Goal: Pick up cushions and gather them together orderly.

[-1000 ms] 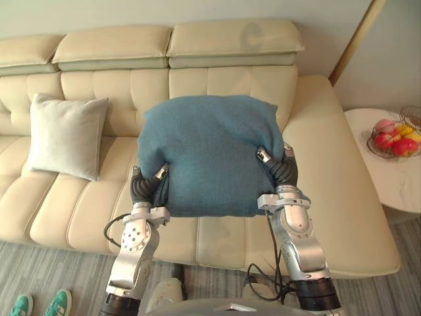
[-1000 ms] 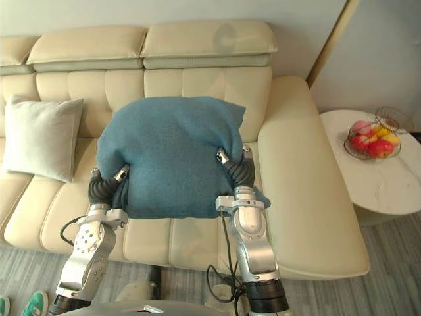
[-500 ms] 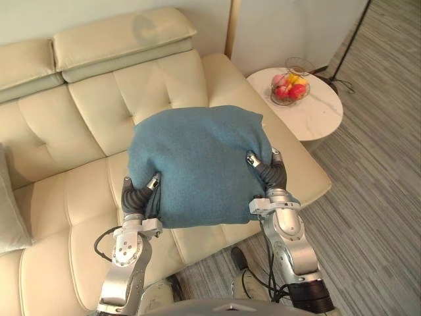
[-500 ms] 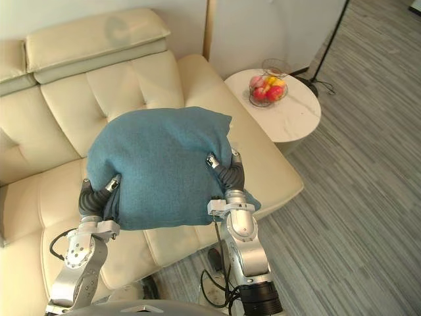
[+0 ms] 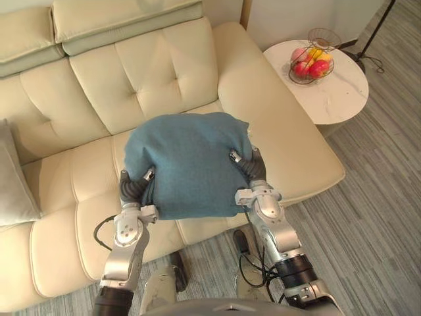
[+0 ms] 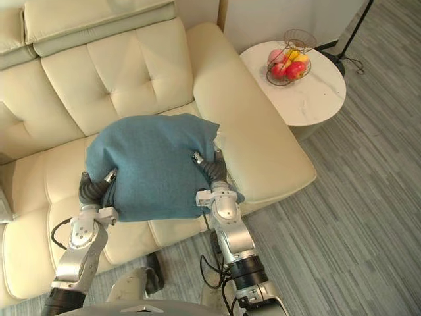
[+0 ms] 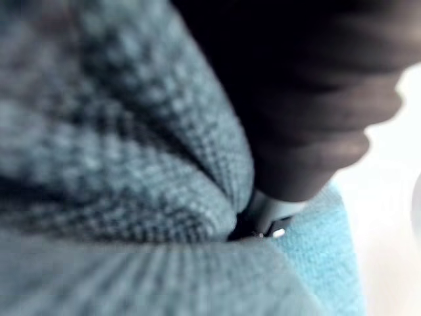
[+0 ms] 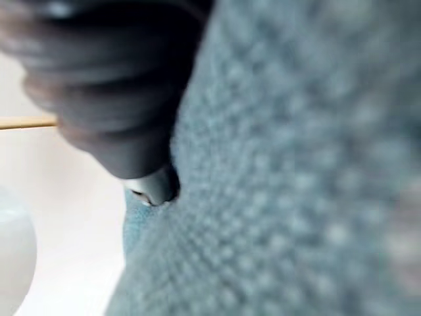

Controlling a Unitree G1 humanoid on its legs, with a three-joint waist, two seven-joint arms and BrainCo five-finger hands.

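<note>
Sofa (image 5: 164, 59) is bearing a grey cushion (image 5: 12, 178) at its far left end. Left hand (image 5: 131, 187) is clamping the blue cushion (image 5: 187, 161) at its near corner, thumb on top. Right hand (image 5: 255, 170) is pinching the opposite corner likewise, holding it over the seat. Carrying it leftward means staying level, both grips squeezing evenly, and setting it squarely beside the grey one.

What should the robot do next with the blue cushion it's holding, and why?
Probably carry the blue cushion, held between the left hand and right hand, toward the robot's left. The grey cushion rests at that end of the sofa, well apart from it.
</note>
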